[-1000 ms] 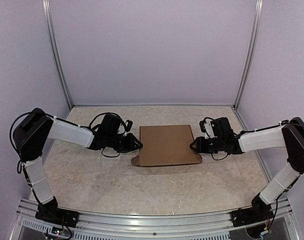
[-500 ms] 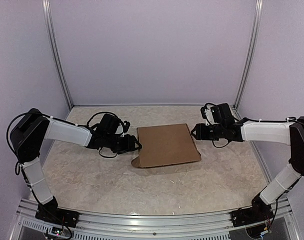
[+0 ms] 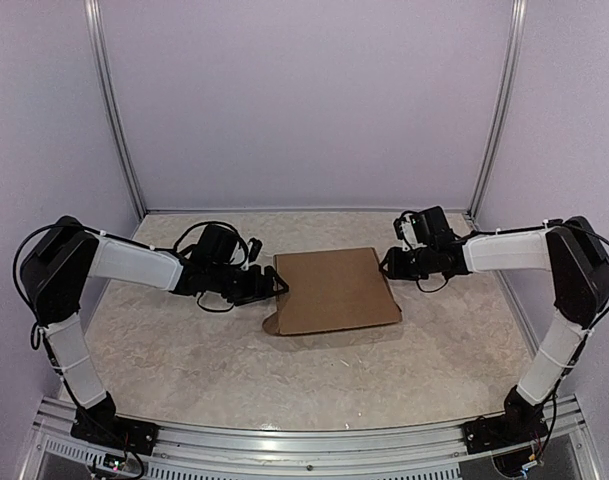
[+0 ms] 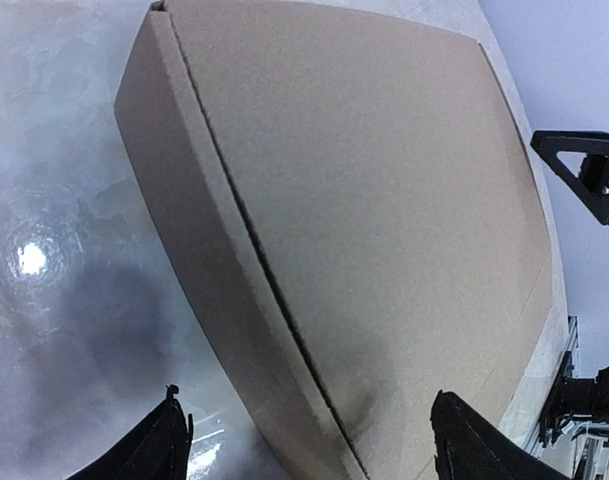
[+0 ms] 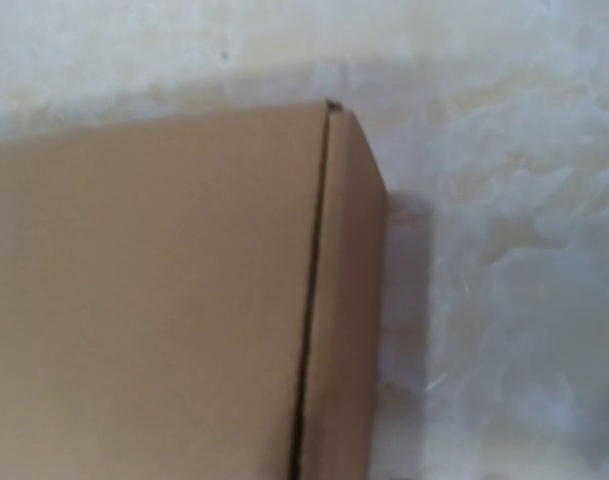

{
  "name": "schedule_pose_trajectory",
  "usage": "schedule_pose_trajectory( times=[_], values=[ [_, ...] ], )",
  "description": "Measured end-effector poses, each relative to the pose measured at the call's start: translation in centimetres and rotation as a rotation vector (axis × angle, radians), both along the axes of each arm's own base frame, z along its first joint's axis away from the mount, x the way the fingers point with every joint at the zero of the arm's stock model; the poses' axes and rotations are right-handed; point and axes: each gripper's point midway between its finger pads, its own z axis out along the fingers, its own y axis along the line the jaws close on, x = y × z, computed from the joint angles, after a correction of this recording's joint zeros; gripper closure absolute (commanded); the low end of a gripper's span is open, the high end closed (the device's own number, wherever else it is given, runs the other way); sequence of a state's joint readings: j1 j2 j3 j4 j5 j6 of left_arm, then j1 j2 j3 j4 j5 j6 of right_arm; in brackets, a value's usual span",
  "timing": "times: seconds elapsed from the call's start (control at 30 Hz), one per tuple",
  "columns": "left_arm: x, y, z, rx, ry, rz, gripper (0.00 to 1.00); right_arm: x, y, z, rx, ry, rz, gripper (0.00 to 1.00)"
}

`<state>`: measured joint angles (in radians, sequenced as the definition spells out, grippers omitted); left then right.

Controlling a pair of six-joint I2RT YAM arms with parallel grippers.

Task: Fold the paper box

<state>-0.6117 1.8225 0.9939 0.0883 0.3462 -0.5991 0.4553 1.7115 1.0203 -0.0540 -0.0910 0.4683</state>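
Note:
The paper box lies closed and flat on the table, a plain brown cardboard mailer with a small tab poking out at its near left corner. My left gripper sits at the box's left edge. In the left wrist view its fingertips stand wide apart, open, on either side of the paper box's side wall and lid seam. My right gripper is at the box's far right corner. The right wrist view shows only that corner of the box; its fingers are out of frame.
The table is pale and marbled, with metal posts at the back corners and purple walls around. Both arm bases sit on the rail at the near edge.
My left gripper has opened at the box's left edge. The right arm swung from the middle of the right edge toward the far right corner. The box shifted slightly left.

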Motion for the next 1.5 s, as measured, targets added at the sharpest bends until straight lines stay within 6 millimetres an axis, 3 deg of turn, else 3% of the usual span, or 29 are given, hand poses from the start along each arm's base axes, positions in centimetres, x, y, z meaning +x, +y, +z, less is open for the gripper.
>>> schedule_pose_trajectory(
  times=[0.2, 0.53, 0.87, 1.23, 1.5],
  values=[
    [0.5, -0.4, 0.9, -0.052, -0.023, -0.004, 0.02, 0.0, 0.1, -1.9, 0.002, 0.045, 0.007, 0.76],
    [0.7, 0.1, -0.1, -0.129, 0.025, 0.016, 0.01, 0.5, 0.4, -1.6, 0.025, 0.026, 0.012, 1.0],
    [0.7, -0.8, 0.6, -0.227, 0.047, 0.017, 0.01, 0.6, -0.3, -1.8, 0.034, 0.003, -0.001, 1.0],
    [0.7, -1.2, -1.4, -0.28, 0.122, 0.057, 0.01, 0.3, -1.5, -1.9, 0.052, -0.018, -0.017, 1.0],
    [1.3, -2.0, -1.2, -0.354, 0.136, 0.07, 0.01, 0.1, -2.6, -2.0, 0.058, -0.022, -0.02, 1.0]
  ],
)
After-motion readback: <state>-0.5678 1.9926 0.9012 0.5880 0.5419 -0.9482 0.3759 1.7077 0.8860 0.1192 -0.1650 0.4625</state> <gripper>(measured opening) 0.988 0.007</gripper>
